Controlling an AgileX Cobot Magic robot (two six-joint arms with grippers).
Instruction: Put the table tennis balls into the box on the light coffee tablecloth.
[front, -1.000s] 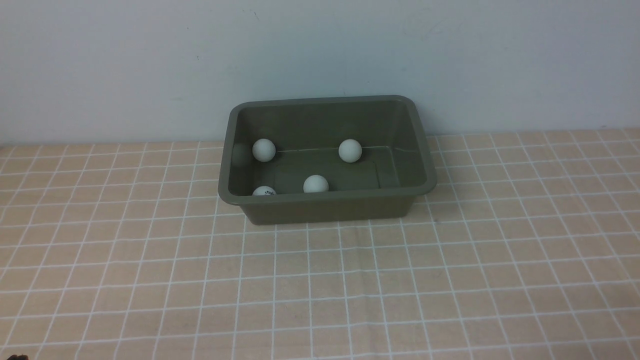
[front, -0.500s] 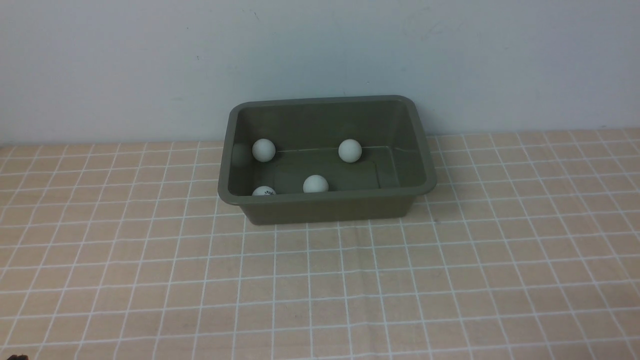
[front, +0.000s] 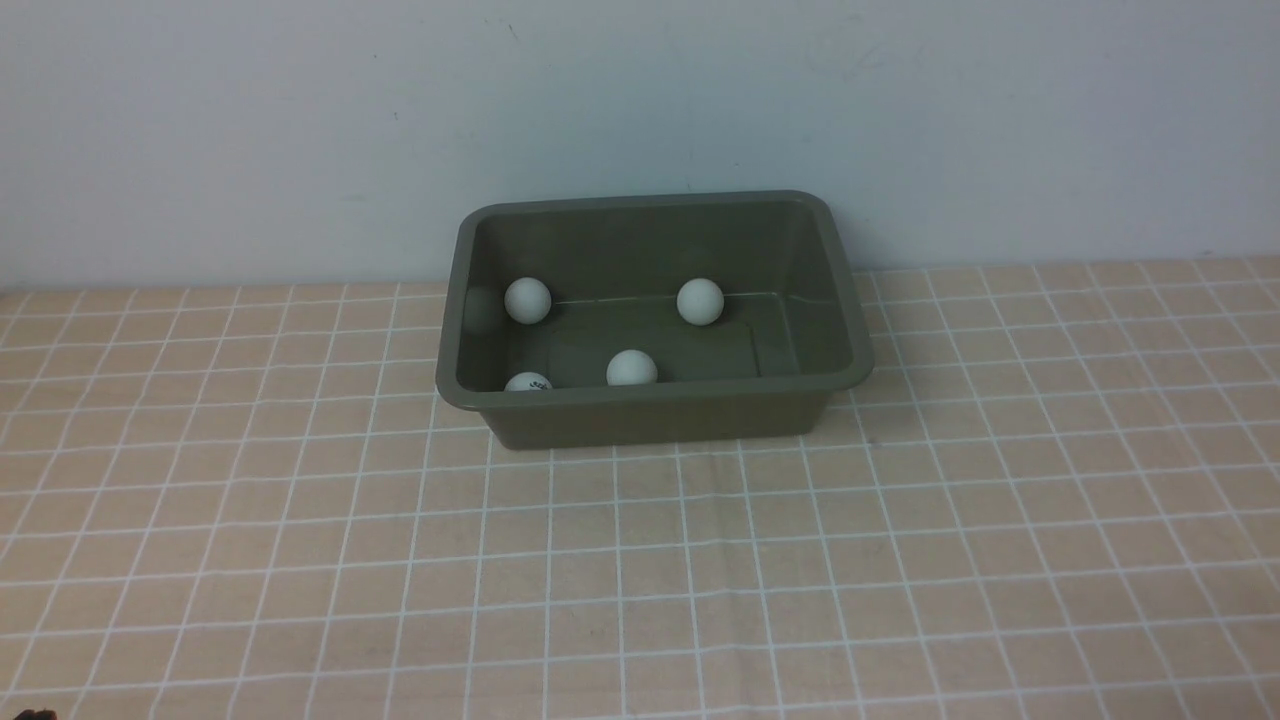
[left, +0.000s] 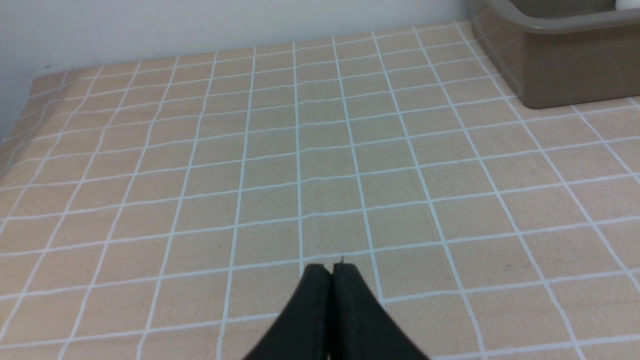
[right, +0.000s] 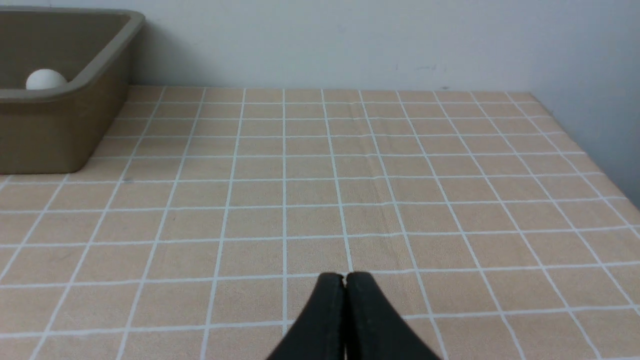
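The box (front: 655, 405) stands on the checked tablecloth (front: 900, 560) toward the far edge of the tabletop, roughly midway between its left and right edges, with its long sides running parallel to the pale wall (front: 250, 130) behind it. All four balls lie inside it on the floor of the box. One ball (front: 527, 300) sits near the far left corner of the box, and a second ball (front: 700, 301) rests along the far wall, a little right of the middle. A third ball (front: 631, 368) lies close to the near wall, and the fourth ball (front: 528, 382), which carries small dark print, is tucked into the near left corner, half hidden behind the rim. The four balls are apart from one another. The rest of the cloth is bare. Neither arm shows in the front view. In the left wrist view the left gripper (left: 332, 270) hangs over bare cloth with its two black fingers pressed together and nothing between them, and a corner of the box appears well off to one side. In the right wrist view the right gripper (right: 345, 278) is likewise closed and empty above the cloth, with the box's end wall and one ball visible over its rim, well apart from the fingers.
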